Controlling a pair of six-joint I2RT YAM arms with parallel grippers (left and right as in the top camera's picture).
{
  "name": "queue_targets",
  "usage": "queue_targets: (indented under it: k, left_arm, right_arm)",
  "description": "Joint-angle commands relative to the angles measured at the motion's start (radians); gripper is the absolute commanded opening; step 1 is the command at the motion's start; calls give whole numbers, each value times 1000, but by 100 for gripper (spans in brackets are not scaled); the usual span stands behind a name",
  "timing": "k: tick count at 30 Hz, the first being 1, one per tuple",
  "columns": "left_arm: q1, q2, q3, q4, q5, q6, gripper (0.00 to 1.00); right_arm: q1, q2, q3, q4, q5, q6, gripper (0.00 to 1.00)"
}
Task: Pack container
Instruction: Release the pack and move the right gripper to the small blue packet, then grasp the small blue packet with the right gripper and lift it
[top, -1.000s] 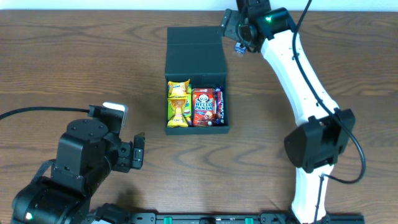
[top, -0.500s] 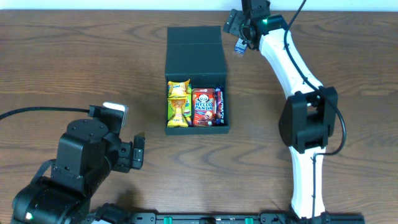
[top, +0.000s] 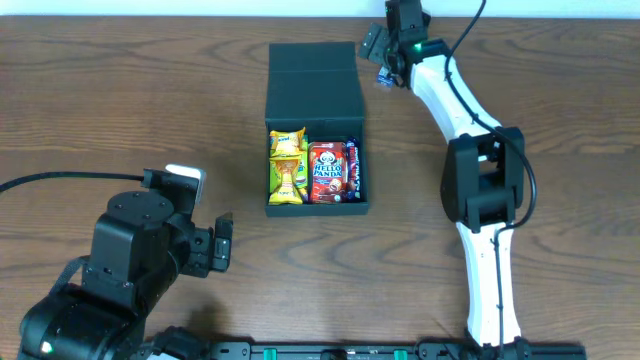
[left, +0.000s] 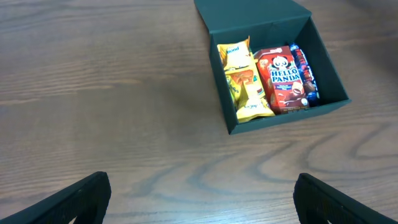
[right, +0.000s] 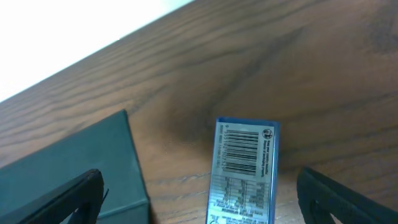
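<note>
Overhead: the matte black container (top: 315, 95) sits centre-table, flap lid (top: 313, 60) folded back, a Hello Panda box (top: 326, 172) and yellow packets (top: 285, 166) inside; brown wooden table (top: 120, 90), white wall (top: 200, 6) behind. Left wrist: the left gripper (left: 199, 199) gapes wide, container ahead. Right wrist: the right gripper (right: 199, 196) is spread apart above a blue barcoded packet (right: 244, 168).

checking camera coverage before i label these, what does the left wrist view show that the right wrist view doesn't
Left wrist only: yellow snack packets, a red Hello Panda box and a dark blue wrapped bar inside the matte black cardboard box. Right wrist only: a small blue barcoded packet lying on the brown wooden table beside that box. Both: the black box and the table.
</note>
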Motion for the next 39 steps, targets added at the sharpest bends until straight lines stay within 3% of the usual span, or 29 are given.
queue_targets:
  k: [1, 8, 20, 24, 32, 39]
  left_arm:
    - [2, 0, -3, -3, -9, -4, 95]
    - [2, 0, -3, -3, -9, -4, 95]
    - [2, 0, -3, -3, -10, -4, 95]
    - [2, 0, -3, -3, -9, -4, 95]
    - [2, 0, -3, -3, -9, -4, 95]
    - [2, 0, -3, -3, -10, -4, 95]
  right_arm:
    - [-6, 16, 11, 3, 23, -5, 99]
    - [-7, 42, 11, -40, 23, 3, 99]
    - [-21, 68, 11, -77, 24, 18, 89]
    - [-29, 76, 11, -79, 18, 18, 79]
    - [-39, 76, 11, -94, 16, 18, 49]
    - [-41, 76, 11, -127, 16, 18, 38]
